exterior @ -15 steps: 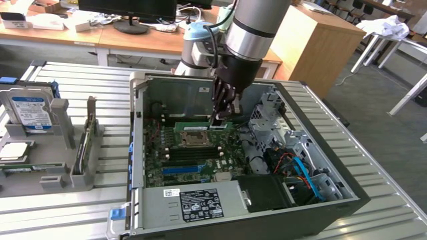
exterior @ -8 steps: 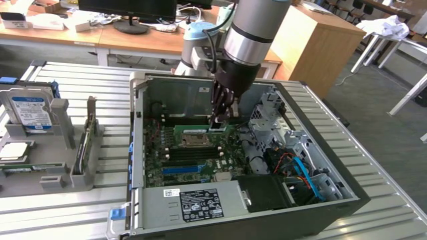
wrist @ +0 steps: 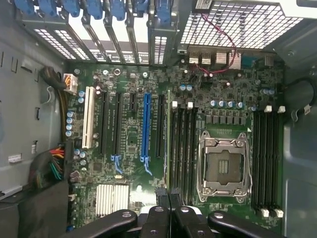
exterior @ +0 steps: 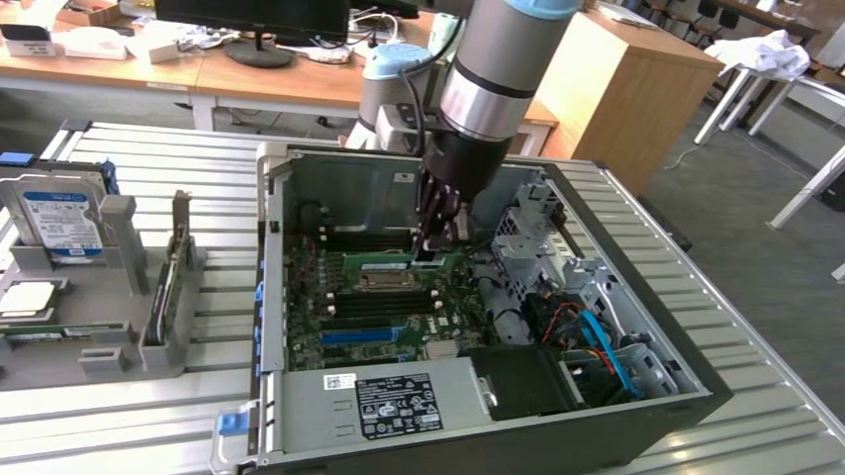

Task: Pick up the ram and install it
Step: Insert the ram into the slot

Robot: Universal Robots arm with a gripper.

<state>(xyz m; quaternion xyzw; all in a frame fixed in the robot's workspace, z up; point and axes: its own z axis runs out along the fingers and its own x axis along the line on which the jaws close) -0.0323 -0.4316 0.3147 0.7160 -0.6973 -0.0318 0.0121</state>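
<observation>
No wording can be made out anywhere. The grey metal power supply box point(exterior: 456, 381) bears a black sticker point(exterior: 399, 408) with white marks and a small white barcode label point(exterior: 339, 381). The boxy hard drive point(exterior: 59, 259) has a blue-and-white label point(exterior: 62, 223). All are too small to read.

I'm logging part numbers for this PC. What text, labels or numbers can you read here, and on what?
No text reads clearly.
On the power supply label: black-and-white print and marks, too small.
On the small white sticker beside it: unreadable.
On the hard drive label: blue and white, blurred.
On the motherboard: white markings, too small.
</observation>
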